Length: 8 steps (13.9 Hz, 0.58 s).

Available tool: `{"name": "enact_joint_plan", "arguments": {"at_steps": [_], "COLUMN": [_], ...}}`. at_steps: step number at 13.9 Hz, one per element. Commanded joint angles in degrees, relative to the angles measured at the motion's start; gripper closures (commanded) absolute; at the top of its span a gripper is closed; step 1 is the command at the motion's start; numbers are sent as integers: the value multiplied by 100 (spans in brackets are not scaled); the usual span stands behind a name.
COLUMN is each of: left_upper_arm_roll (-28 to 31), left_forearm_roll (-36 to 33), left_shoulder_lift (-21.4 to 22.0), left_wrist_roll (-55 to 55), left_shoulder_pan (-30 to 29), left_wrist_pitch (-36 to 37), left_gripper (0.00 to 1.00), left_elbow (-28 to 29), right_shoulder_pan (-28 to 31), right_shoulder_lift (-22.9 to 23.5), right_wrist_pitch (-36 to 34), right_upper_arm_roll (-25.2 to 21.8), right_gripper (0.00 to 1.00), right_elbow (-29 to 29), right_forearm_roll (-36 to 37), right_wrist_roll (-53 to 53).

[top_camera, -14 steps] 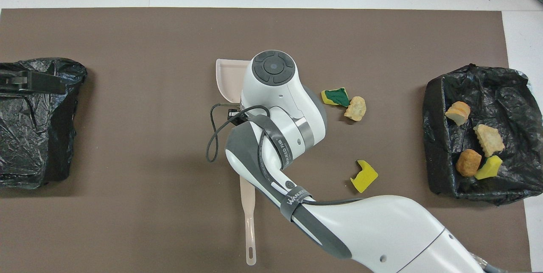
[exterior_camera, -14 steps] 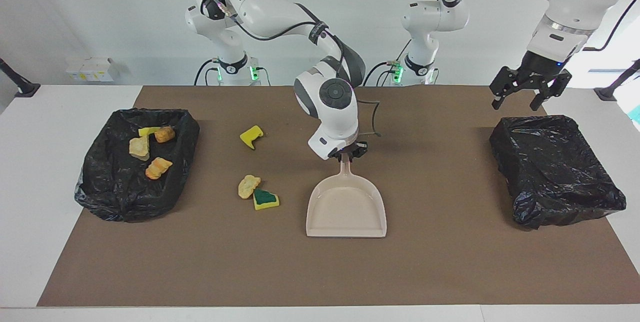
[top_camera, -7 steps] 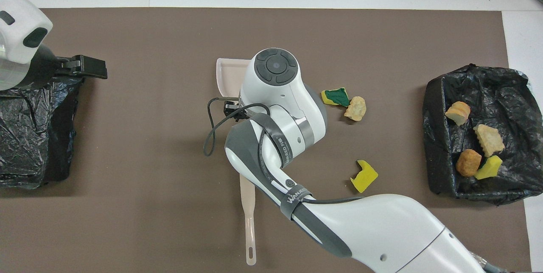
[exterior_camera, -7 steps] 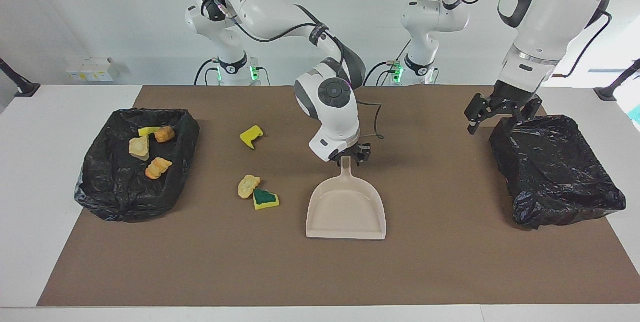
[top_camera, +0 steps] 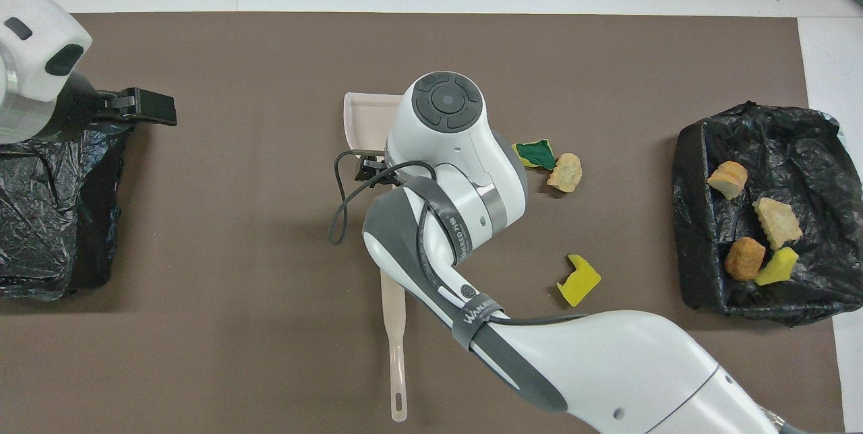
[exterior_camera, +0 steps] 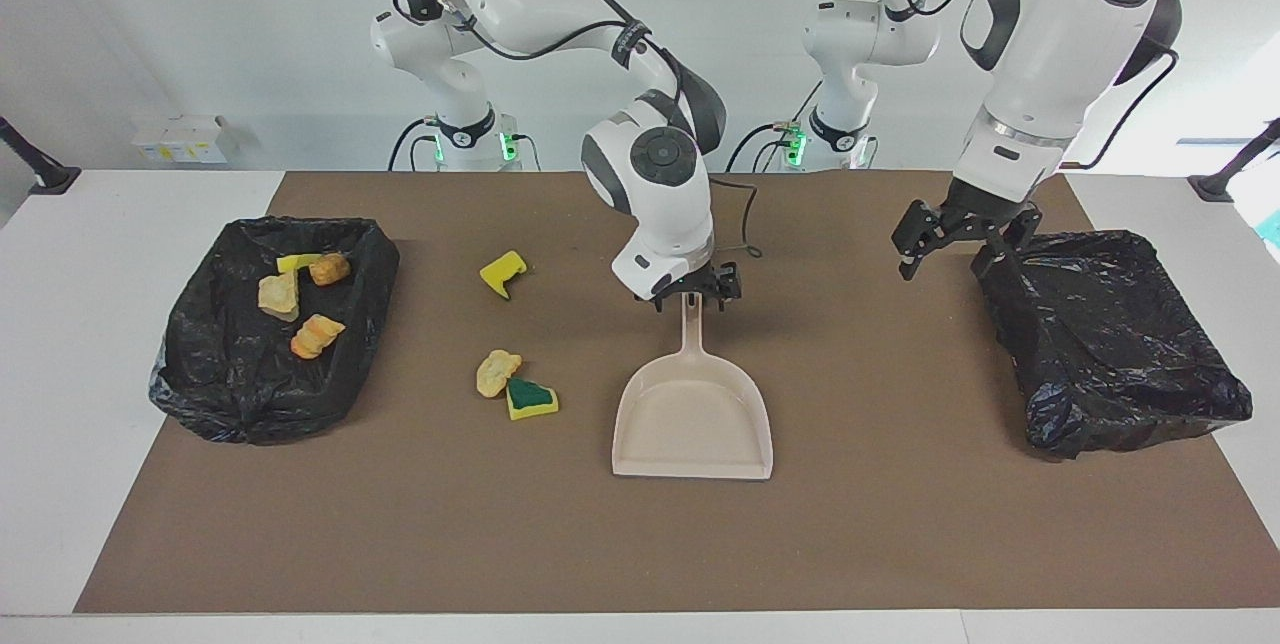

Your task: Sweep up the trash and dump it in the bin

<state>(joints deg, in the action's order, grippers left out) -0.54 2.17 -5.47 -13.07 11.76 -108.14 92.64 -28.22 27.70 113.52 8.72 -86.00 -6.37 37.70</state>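
I count seven scraps of trash. Four sit in the black-lined bin (exterior_camera: pixel 270 334) at the right arm's end of the table: a tan lump (exterior_camera: pixel 278 294), an orange-brown lump (exterior_camera: pixel 329 269), a yellow bit (exterior_camera: pixel 296 262) touching it, and an orange lump (exterior_camera: pixel 317 335). Three lie loose on the brown mat (exterior_camera: pixel 640 544) between that bin and the dustpan (exterior_camera: pixel 693 414): a yellow sponge bit (exterior_camera: pixel 502 272) nearer the robots, then a tan foam lump (exterior_camera: pixel 497 372) touching a green-faced sponge bit (exterior_camera: pixel 530 398), both beside the pan's tray.

The dustpan lies flat mid-mat, empty, handle pointing toward the robots. My right gripper (exterior_camera: pixel 690 290) is well above the dustpan's handle, jaws spread, and not clamping it as far as I can see.

In the overhead view the dustpan's beige handle (top_camera: pixel 396 346) pokes out from under the right arm, nearer the robots than the tray.

My left gripper (exterior_camera: pixel 955 242) hangs jaws apart, holding nothing, over the mat at the edge of the second black-lined bin (exterior_camera: pixel 1110 344) at the left arm's end. I see no scraps in that bin.
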Motion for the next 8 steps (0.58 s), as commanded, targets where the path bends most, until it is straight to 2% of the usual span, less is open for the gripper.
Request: {"name": "enact_joint_plan", "arguments": {"at_steps": [1,2,5,7,8], "left_upper_arm_roll": [72,72,28,-42,-60], "left_forearm_roll": [-41,-32,204,275,267], "left_shoulder_lift": [-139,-270,-919,-1062,-1271], "left_wrist_roll": [-317,-519,-1380,-1837,-1961], "left_shoulder_pan": [247,387,572,792,1002], "left_wrist_pitch": [-41,-49,-76,-251,-304], "left_gripper": [0,0,0,0,0], "left_elbow": [-150,-228,-939,-985,-994], "right_shoulder_pan": [-148,-244,-543,-798,-903], "right_shoulder_lift": [-922,-1186,-1837,-2110,-2198], "right_wrist_pitch": [187,310,880,1145,1164], "right_upper_arm_roll": [-1,-1,-10,-10,-10], "right_gripper": [0,0,0,0,0], "right_elbow": [-1276,-1645,-2682,-3123,-3247], "right_forearm_roll": [-93,-136,-146,-146,-146], "right_wrist_roll": [96,140,254,657,807]}}
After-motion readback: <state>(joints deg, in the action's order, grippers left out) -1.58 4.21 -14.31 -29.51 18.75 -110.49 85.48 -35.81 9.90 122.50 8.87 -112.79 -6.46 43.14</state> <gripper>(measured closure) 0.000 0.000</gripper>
